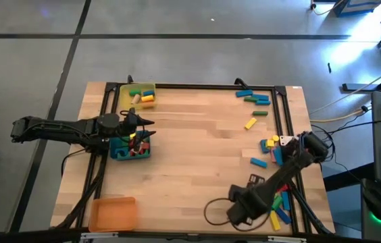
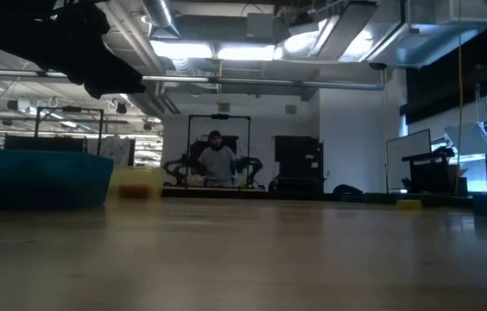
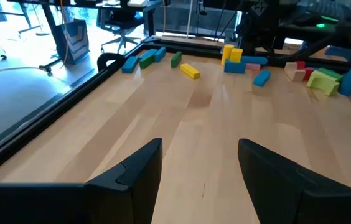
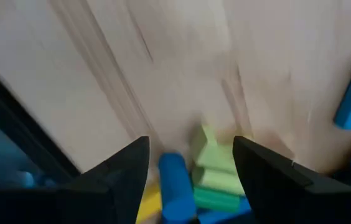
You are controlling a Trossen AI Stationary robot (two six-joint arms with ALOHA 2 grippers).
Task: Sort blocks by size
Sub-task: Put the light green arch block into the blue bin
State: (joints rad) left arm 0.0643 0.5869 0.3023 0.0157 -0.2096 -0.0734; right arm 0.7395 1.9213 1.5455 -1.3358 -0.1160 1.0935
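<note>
1. High view: the left gripper [image 1: 144, 129] hangs over the blue tray [image 1: 117, 154], which holds several blocks [image 1: 136, 146]. More blocks lie in the yellow tray [image 1: 124, 92] and loose along the counter's [image 1: 197, 162] right side. The right gripper [image 1: 286, 143] is over that loose pile.
2. Low view: a person [image 2: 218, 161] stands in the room behind.
3. Left wrist view: jaws spread, nothing between them.
4. Right wrist view: jaws spread above a green block [image 4: 213, 169] and a blue block [image 4: 175, 186].

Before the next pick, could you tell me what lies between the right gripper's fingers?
In the right wrist view, the open right gripper has a blue block and a light green block between its fingers.
</note>
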